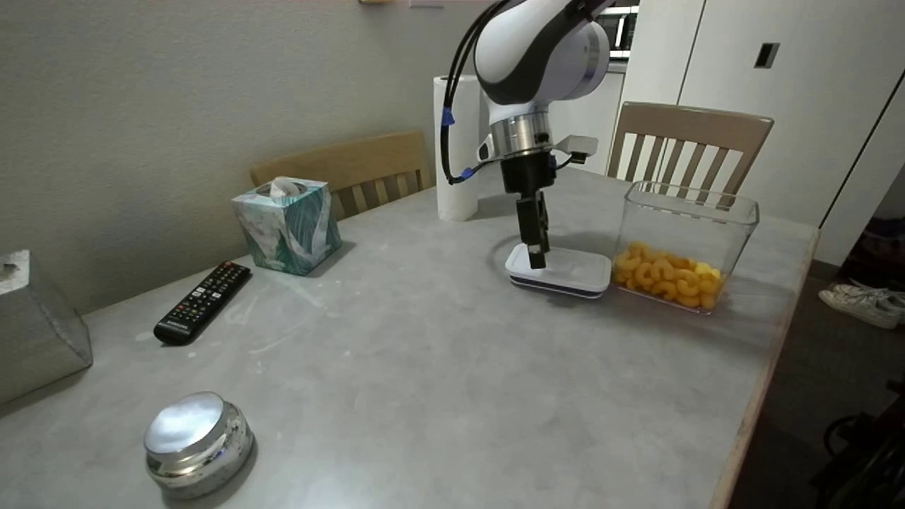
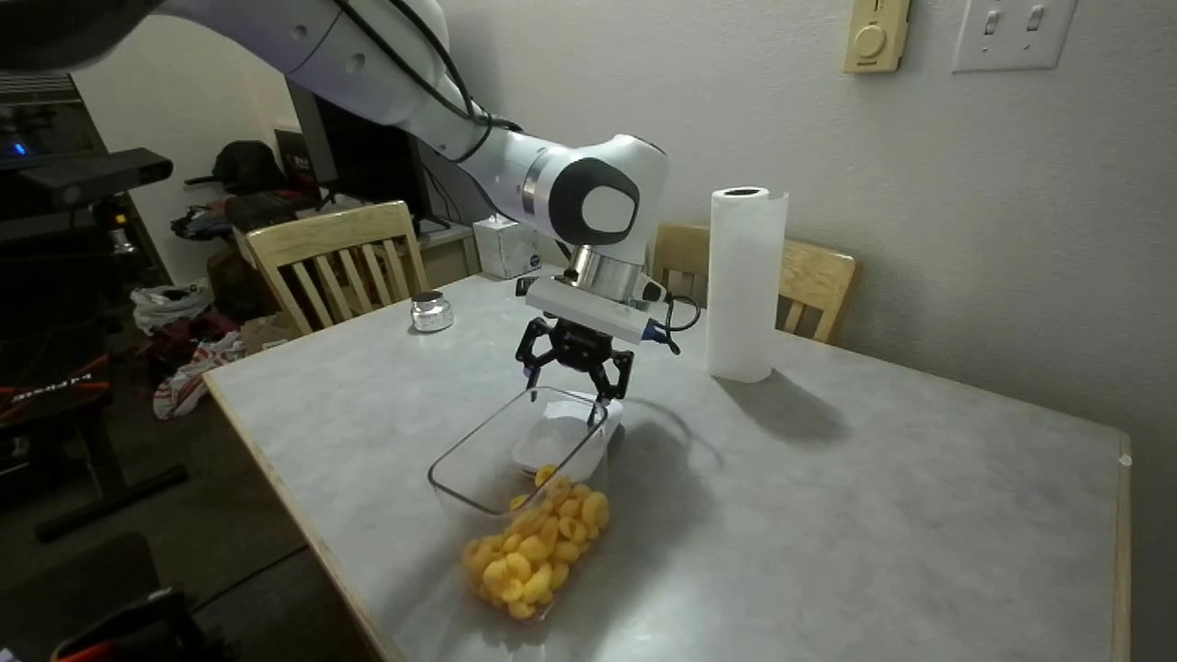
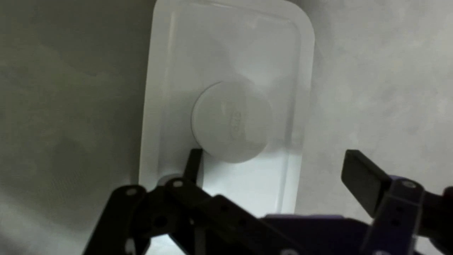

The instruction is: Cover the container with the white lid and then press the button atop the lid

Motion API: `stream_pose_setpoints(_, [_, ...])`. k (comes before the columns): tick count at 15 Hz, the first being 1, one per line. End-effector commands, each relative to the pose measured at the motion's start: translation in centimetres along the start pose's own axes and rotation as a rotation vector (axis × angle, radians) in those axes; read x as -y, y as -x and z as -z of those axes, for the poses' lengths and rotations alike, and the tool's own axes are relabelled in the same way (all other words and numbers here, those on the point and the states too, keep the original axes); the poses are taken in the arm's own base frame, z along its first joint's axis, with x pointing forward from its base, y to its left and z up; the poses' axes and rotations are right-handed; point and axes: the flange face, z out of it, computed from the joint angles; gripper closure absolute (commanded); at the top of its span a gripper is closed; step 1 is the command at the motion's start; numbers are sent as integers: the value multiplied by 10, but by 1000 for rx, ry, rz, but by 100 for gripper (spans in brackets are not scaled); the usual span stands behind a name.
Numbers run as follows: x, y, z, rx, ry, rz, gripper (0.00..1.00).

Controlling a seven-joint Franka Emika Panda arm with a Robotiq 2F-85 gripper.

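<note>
Pick-up stage, seemingly: white lid (image 1: pixel 574 270) is lying on table (image 1: pixel 424 382) beside uncovered container (image 1: pixel 686 230); gripper (image 2: pixel 562 410) is hanging partly over lid, fingers (image 3: pixel 364 182) standing apart, grasping nothing. Next probably needing sideways centring on button (image 3: pixel 233 122).

The place looks like a home — its dining corner, it seems. Wooden chairs (image 2: pixel 326 230) stand around a table (image 1: pixel 396 396), one edge of which faces a plain wall (image 1: pixel 177 92). Near that edge are a tissue box (image 1: pixel 288 232), a remote (image 1: pixel 203 302) and a paper roll (image 2: pixel 745 294). In an exterior view, white doors (image 1: pixel 813 106) rise beyond the far edge, and shoes (image 1: pixel 864 304) lie on the floor (image 1: pixel 792 396) past a corner. In an exterior view, light switches (image 2: pixel 1013 29) are fixed to the wall, and a loose heap (image 2: pixel 195 377) lies on the floor beyond another edge — a plastic bag (image 2: pixel 172 305) in it.
</note>
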Motion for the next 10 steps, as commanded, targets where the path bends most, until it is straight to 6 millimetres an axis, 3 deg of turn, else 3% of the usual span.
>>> stream_pose_setpoints(1, [-3,11,-5,18,20,-40,0])
stream_pose_setpoints(6, [0,16,-1,54,41,-54,0])
stream_pose_setpoints(10, [-2,25,-3,87,58,38,0])
